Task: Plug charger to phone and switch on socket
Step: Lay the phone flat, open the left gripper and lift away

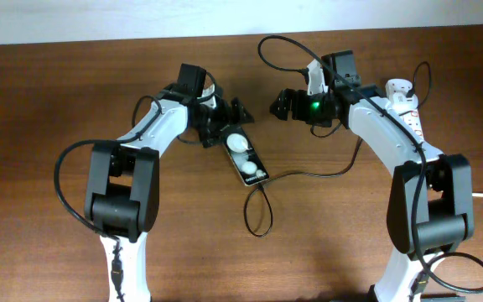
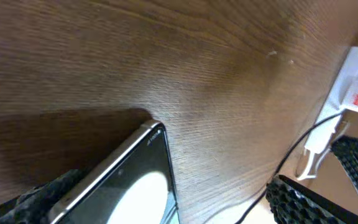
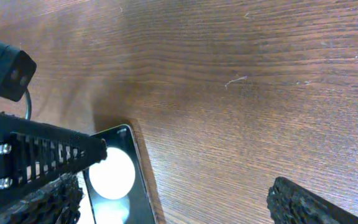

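Observation:
The phone (image 1: 246,159), a black slab with two white circles, lies flat mid-table. My left gripper (image 1: 227,126) stands open around its far end. In the left wrist view the phone (image 2: 135,186) sits between the spread fingers (image 2: 42,196), nearer the left one. My right gripper (image 1: 283,104) hovers open to the phone's right with nothing in it, and its view shows the phone (image 3: 114,180) at lower left. The thin black charger (image 1: 304,174) runs from the phone's near end, loops, and leads right toward the white socket (image 1: 402,96), which the right arm half hides.
The socket (image 2: 353,81) with its red mark lies at the table's far right, the charger cable (image 2: 291,155) trailing from it. A cable loop (image 1: 258,220) lies in front of the phone. Both arm bases stand at the near edge, and robot cables arc above the right wrist.

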`<state>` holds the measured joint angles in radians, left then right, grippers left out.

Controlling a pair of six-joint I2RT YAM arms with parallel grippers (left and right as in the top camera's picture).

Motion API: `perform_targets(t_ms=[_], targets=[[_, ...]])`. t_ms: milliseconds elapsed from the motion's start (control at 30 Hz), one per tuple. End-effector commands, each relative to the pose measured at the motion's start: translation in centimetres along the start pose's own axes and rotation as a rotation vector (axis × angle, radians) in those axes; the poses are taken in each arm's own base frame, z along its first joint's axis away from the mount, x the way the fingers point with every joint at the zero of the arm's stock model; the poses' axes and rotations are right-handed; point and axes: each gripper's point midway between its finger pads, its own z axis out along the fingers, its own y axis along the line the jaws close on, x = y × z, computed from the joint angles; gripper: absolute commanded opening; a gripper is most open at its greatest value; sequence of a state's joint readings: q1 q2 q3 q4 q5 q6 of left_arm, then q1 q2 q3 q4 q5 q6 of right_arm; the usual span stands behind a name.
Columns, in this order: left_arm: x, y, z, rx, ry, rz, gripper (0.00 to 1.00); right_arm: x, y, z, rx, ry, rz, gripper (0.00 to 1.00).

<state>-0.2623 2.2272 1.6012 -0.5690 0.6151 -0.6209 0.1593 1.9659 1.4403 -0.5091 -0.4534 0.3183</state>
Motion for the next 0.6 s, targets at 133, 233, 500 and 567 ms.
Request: perform_targets(t_ms=[133,233,500,567], targets=[[-0.3,6.0,0.1,-0.274,-0.044,-0.097,0.99,-1.3,1.3,-1.8,-0.024,-0.045,-0.020,0.99],[-0.7,5.7,0.1,-0.263,-0.066,-0.172,0.99,-1.2,1.3,-1.8,-0.022,-0.040,-0.018,0.99],[-1.4,1.7,1.9,-0.173,-0.125,-0.106,0.99,-1.1,1.2,-1.8,-0.020,-0.039,-0.025,0.99],[-1.3,1.9,1.9,-0.184,-0.120,-0.111,0.99,-1.2,1.1,-1.8,-0.017,-0.041,-0.023,0.99]])
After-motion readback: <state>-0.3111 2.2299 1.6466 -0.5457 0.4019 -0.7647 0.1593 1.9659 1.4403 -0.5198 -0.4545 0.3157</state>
